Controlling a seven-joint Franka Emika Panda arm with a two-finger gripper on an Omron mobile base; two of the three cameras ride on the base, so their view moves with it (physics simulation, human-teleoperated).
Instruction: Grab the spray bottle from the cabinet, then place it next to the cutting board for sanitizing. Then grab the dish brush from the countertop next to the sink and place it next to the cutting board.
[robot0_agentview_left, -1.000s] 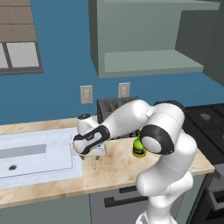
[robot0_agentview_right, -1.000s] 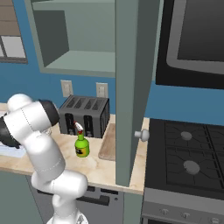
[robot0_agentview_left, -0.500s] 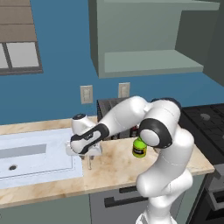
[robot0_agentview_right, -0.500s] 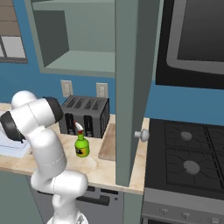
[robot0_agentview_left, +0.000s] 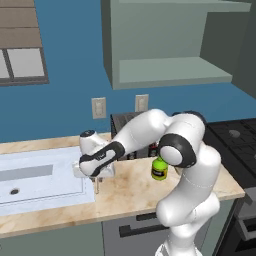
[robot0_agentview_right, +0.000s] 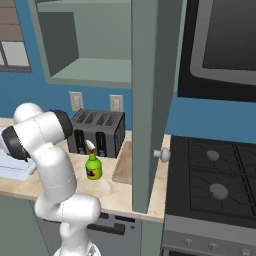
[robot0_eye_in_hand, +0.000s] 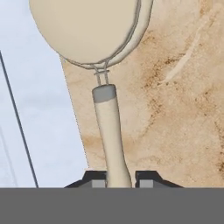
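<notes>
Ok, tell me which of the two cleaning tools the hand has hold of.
The dish brush: its handle sits between the hand's fingers. The spray bottle stands free on the countertop.

A dark toaster (robot0_agentview_right: 97, 132) with four top slots stands on the worktop against the blue wall. Two pale wall outlets (robot0_agentview_left: 99, 107) are mounted above it. A black stove (robot0_agentview_right: 215, 185) with round burners adjoins the right end. A window (robot0_agentview_left: 22, 47) occupies the upper left.
</notes>
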